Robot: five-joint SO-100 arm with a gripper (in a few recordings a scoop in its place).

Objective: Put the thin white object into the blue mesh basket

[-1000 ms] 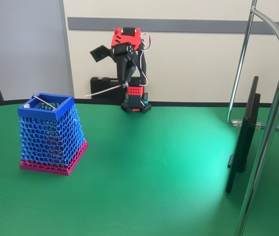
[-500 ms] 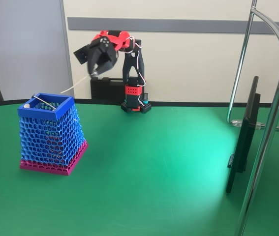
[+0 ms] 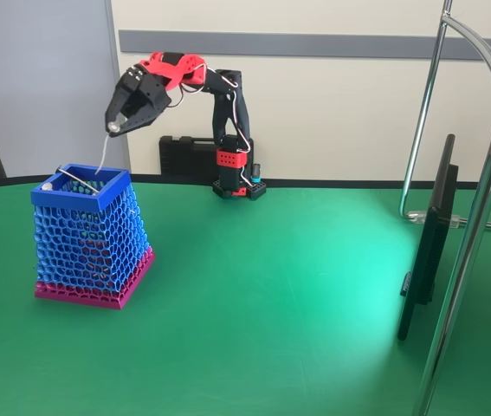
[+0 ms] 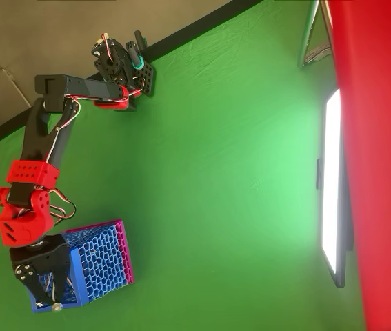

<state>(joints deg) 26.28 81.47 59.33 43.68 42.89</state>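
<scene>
My end effector [image 3: 115, 127] clamped on thin white object [image 3: 103, 153], upper left, over blue mesh basket [image 3: 89, 236]; lower tip inside rim before releasing.

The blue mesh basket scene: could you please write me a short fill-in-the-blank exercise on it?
1. The gripper holds the thin white object directly above the ____.
2. The blue mesh basket has a bottom band coloured ____.
3. The basket stands on a ____ table.
4. In the fixed view, the white object hangs ____ from the fingers.

Missing words: basket; pink; green; downward
</scene>
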